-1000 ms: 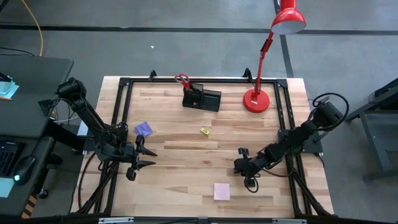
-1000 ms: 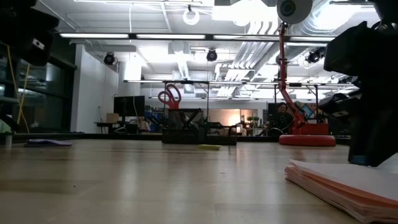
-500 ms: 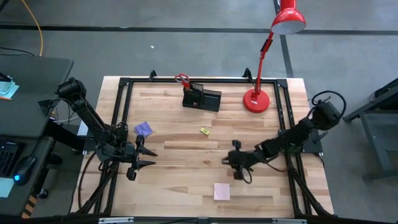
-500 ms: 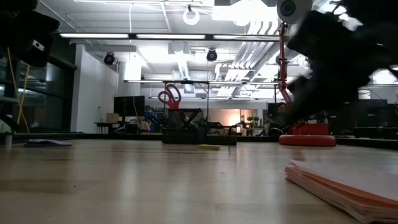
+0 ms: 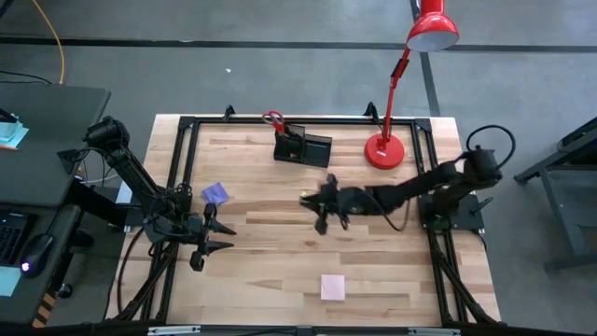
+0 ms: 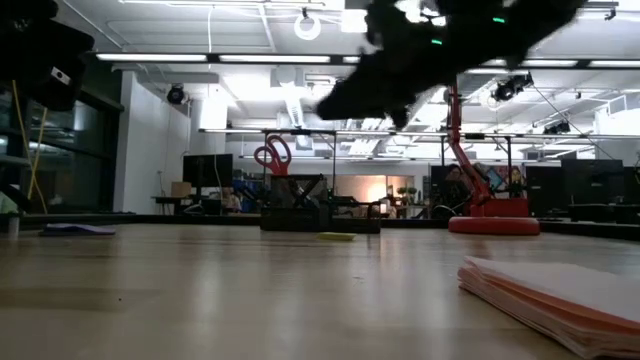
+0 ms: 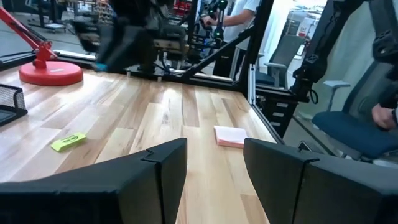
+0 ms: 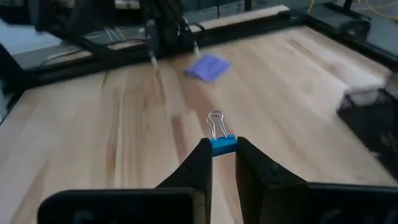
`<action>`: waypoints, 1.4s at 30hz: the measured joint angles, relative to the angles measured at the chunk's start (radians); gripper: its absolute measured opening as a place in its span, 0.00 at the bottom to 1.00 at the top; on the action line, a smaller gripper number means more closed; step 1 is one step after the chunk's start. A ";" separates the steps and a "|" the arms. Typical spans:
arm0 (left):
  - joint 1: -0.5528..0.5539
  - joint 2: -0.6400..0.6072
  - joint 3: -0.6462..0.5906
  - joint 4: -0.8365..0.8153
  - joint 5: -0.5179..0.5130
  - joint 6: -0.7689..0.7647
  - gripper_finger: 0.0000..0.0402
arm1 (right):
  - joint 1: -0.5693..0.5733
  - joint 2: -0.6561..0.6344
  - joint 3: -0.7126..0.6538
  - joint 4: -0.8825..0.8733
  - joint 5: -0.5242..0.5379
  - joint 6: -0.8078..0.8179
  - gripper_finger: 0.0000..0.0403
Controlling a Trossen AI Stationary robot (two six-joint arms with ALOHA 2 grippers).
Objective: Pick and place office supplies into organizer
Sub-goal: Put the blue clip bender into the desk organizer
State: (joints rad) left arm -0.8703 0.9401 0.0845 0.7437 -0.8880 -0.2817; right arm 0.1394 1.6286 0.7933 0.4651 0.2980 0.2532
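Observation:
My right gripper (image 5: 322, 203) hangs over the middle of the table, shut on a small blue binder clip (image 8: 222, 144). It is just right of the tiny yellow piece (image 5: 305, 196), which lies flat on the wood. The black organizer (image 5: 303, 147) stands at the far edge with red-handled scissors (image 5: 271, 119) upright in its cup. A purple note pad (image 5: 215, 193) lies at the left and a pink note pad (image 5: 332, 287) near the front edge. My left gripper (image 7: 214, 162) waits open at the left, close to the purple pad. My right gripper pinches the clip's blue body (image 8: 224, 145) between its two fingertips (image 8: 200, 160). The clip's wire handles (image 8: 215, 123) stick out forward past the fingertips. The clip is lifted clear of the table, and the fingers slant slightly down toward the table's left side.
A red desk lamp stands on its round base (image 5: 384, 151) at the far right, its arm reaching up over the far edge. A black frame (image 5: 187, 126) runs round the table. Bare wood lies between the yellow piece and the pink pad.
My right gripper has swung from the near right of the table toward the middle, going left, toward the far edge and up. Its fingers have tipped from steeply down to nearly level. It has carried the clip along. The left arm has kept still.

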 joint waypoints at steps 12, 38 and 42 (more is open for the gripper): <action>0.000 0.000 0.000 0.000 0.007 -0.021 0.37 | -0.261 0.261 0.427 -0.414 -0.058 -0.079 0.07; 0.000 0.000 0.000 -0.005 0.031 -0.015 0.37 | -0.453 0.421 0.552 -0.566 -0.096 -0.052 0.08; 0.000 0.000 0.000 -0.007 0.030 -0.011 0.37 | -0.454 0.421 0.552 -0.563 -0.091 -0.052 0.09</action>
State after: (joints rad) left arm -0.8700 0.9401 0.0845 0.7368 -0.8581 -0.2928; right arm -0.3141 2.0499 1.3453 -0.0983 0.2067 0.2008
